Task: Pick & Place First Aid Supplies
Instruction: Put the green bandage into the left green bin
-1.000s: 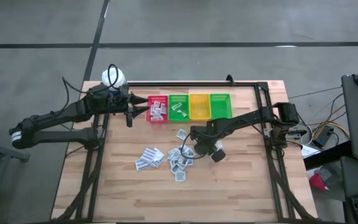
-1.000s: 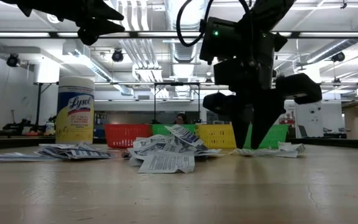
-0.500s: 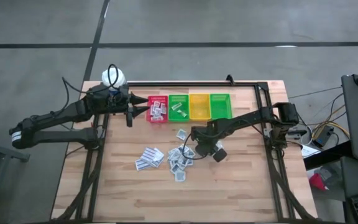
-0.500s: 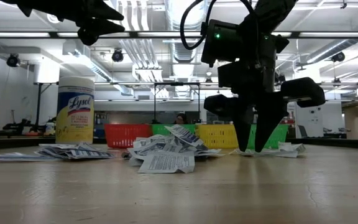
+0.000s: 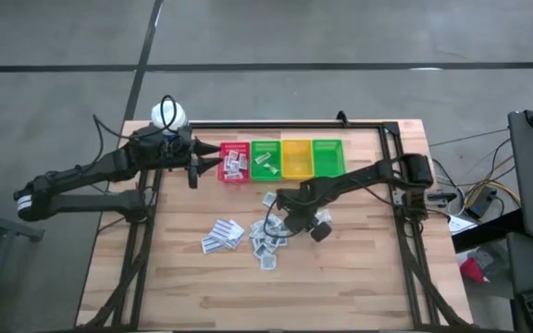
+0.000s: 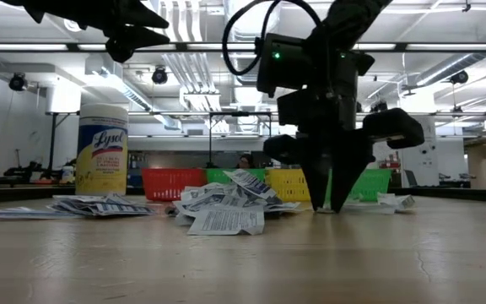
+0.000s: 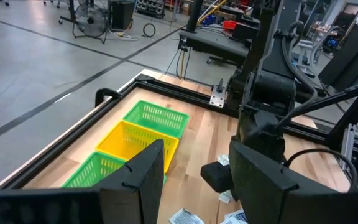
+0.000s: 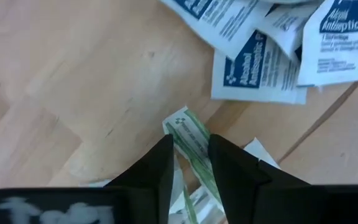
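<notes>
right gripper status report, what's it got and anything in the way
Right gripper down at the packet pile, fingers closing around a green-striped packet. Left gripper open, waiting beside the red bin. Nothing blocking.

You are looking at these colours and patterns:

- Table (image 5: 359,277): showing pale blond wood in planks, edged by a black frame.
- Bins, in a row: red bin (image 5: 234,161), green bin (image 5: 266,158), yellow bin (image 5: 296,156), second green bin (image 5: 328,155), all showing mesh-like walls.
- Sachets (image 5: 268,236): showing white with blue or grey print; the antiseptic ones in the right wrist view are carrying dark blue lettering.
- Green-printed packet (image 8: 194,149): showing white with green stripes and lettering.
- Bottle (image 6: 101,149): showing yellow with a blue script logo and a white cap.
- Left gripper (image 5: 207,159) and right gripper (image 5: 281,217): appearing black, like both arms.
- Floor: appearing grey with dark seams.
</notes>
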`<state>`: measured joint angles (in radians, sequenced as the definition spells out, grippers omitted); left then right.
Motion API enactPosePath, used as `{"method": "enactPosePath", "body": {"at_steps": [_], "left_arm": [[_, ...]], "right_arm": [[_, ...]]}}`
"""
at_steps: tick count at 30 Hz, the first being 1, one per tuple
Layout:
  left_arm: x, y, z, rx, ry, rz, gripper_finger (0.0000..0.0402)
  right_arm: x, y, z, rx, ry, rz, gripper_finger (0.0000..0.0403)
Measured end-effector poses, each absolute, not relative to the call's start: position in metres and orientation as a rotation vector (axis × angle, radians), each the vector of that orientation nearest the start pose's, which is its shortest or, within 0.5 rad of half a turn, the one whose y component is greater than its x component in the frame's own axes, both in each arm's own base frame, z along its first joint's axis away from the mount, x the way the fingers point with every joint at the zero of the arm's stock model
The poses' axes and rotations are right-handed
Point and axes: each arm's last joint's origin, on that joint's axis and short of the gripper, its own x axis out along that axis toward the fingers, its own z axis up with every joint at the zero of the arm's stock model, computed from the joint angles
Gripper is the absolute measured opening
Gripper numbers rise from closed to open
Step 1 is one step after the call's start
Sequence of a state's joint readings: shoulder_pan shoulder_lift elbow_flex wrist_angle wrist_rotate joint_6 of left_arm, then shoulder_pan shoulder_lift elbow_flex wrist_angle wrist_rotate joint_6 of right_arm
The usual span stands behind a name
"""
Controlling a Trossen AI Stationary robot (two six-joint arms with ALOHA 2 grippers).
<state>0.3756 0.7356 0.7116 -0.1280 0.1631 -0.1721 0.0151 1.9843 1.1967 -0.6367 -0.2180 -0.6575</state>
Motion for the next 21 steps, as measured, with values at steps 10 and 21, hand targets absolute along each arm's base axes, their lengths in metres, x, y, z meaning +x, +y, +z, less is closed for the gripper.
{"method": "enactPosePath", "body": {"at_steps": [10, 21], "left_arm": [[0.157, 0.057, 0.32, -0.21, 0.132, 0.224, 0.0174], [0.157, 0.057, 0.319, -0.209, 0.134, 0.224, 0.0174]], "right_arm": [[0.364, 0.012, 0.125, -0.391, 1.274, 0.623, 0.0052], [0.358, 0.011, 0.14, -0.366, 1.285, 0.581, 0.0025]]}}
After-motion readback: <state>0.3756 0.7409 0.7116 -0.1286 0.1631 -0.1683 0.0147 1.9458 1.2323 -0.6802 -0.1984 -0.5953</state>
